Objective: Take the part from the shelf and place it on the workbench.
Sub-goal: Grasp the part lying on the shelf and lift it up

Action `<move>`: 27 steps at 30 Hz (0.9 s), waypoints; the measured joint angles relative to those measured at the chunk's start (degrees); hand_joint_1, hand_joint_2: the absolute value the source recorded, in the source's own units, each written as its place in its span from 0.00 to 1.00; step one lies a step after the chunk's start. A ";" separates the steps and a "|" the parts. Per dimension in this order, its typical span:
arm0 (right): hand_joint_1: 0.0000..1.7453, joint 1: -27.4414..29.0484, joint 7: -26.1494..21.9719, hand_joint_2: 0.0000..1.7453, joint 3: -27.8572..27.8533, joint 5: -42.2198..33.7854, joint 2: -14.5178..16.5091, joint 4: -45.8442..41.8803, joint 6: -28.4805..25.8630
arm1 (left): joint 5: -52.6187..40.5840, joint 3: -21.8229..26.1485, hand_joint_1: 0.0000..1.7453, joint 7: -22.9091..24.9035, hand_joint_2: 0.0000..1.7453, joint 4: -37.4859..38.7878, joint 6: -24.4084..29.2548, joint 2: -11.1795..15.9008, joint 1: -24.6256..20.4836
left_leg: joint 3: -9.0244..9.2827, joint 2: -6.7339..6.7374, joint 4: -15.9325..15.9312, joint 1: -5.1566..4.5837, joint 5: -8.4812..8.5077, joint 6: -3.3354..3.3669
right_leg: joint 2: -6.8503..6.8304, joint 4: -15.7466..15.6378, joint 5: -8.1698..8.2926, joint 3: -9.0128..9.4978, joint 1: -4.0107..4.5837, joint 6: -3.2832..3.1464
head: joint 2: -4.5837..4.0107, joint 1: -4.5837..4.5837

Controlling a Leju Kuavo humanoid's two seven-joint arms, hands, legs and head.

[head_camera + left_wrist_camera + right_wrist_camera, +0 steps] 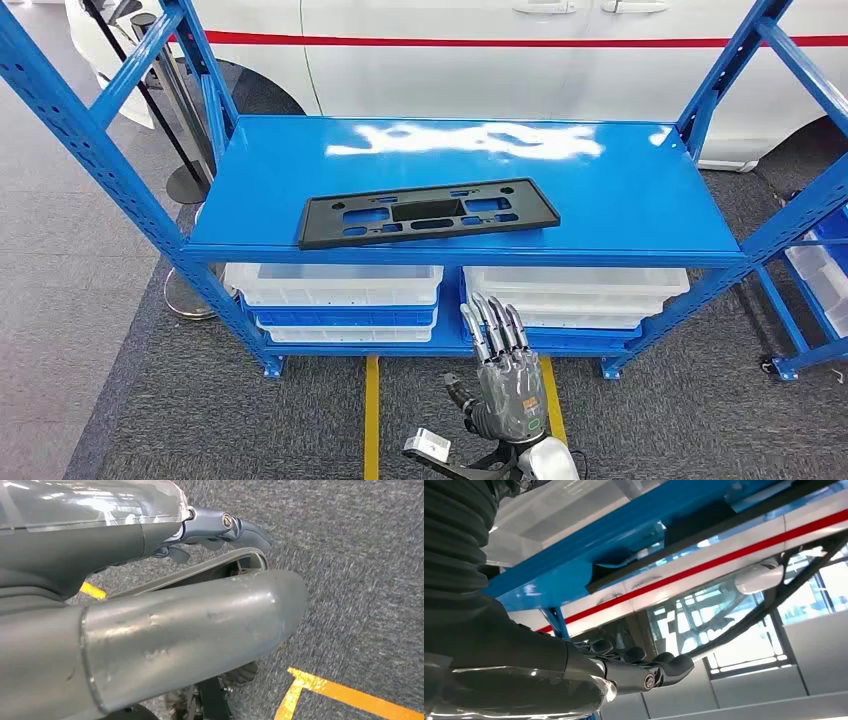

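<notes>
Below shelf (640,200), right robot hand (503,385) raised (fingers straight)

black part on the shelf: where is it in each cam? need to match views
Head: black part lies flat near the front edge of the blue shelf, mid-picture.
Right wrist: dark strip along the shelf edge, likely the part, seen from below.
Left wrist: faces grey carpet and yellow floor tape.
Shared landmark, head and right wrist: red stripe on the white car.
</notes>
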 joint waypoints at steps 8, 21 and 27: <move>0.00 -1.00 1.36 1.00 -1.40 -1.44 0.77 2.58 -0.03 | -1.47 -0.04 0.00 1.68 0.00 0.13 -1.16 0.15 -0.13 | 0.11 -0.13 0.35 -0.71 -0.30 -0.70 | -0.13 -16.99 8.23 7.87 0.91 -1.87 | 0.01 -0.02; 0.00 -2.89 1.97 1.00 -1.34 -6.43 0.98 6.94 -0.14 | -1.87 -0.04 0.00 2.04 0.00 0.24 -3.45 1.41 -0.18 | -1.02 -0.12 2.75 0.80 -0.37 -3.46 | -0.29 -17.90 7.76 9.23 -0.01 -1.86 | 0.02 -0.03; 0.00 -2.95 -0.72 1.00 -1.12 -8.60 0.90 7.26 -0.20 | -1.90 0.06 0.00 2.36 0.00 0.24 -3.29 1.43 0.06 | 1.12 -0.29 -0.34 0.55 -0.84 -0.92 | -0.22 -15.19 6.68 8.72 -0.10 0.10 | 0.01 0.00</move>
